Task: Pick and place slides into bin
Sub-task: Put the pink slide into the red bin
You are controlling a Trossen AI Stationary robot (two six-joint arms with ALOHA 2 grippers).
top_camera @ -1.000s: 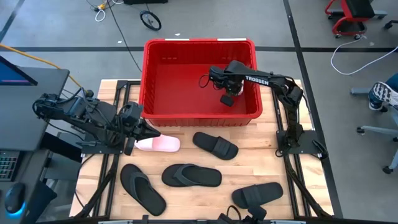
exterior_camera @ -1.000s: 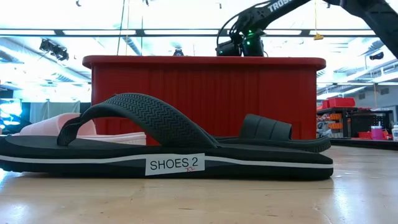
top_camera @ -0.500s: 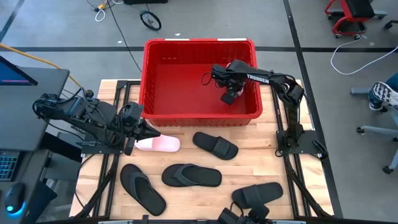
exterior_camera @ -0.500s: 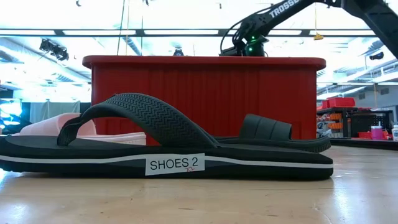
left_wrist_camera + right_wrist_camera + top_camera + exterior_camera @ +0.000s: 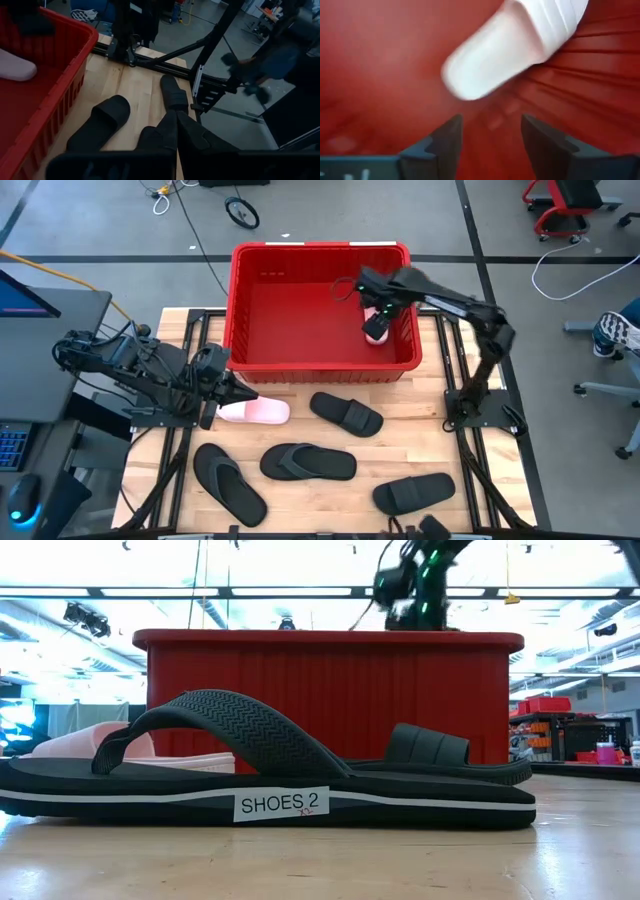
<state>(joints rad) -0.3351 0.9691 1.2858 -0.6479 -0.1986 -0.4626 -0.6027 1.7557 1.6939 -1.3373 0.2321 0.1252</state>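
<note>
The red bin (image 5: 320,248) stands at the table's far side. One pale pink slide (image 5: 376,336) lies inside it by the right wall and also shows in the right wrist view (image 5: 500,50). My right gripper (image 5: 374,316) hangs open above this slide, its fingers apart (image 5: 490,135) and clear of it. The other pink slide (image 5: 256,411) lies on the table in front of the bin. My left gripper (image 5: 236,392) waits shut above its left end. Two black slides (image 5: 347,413) (image 5: 413,493) and two black flip-flops (image 5: 308,462) (image 5: 229,483) lie on the table.
The bin's thick rim (image 5: 330,640) and ribbed walls stand well above the sandals. In the low view a black flip-flop (image 5: 270,780) lies close across the front. Bare wood shows at the table's right, between the black slides and the right arm's frame (image 5: 470,410).
My right gripper has risen inside the bin. The pink slide, hidden under the gripper before, now shows lying on the bin floor.
</note>
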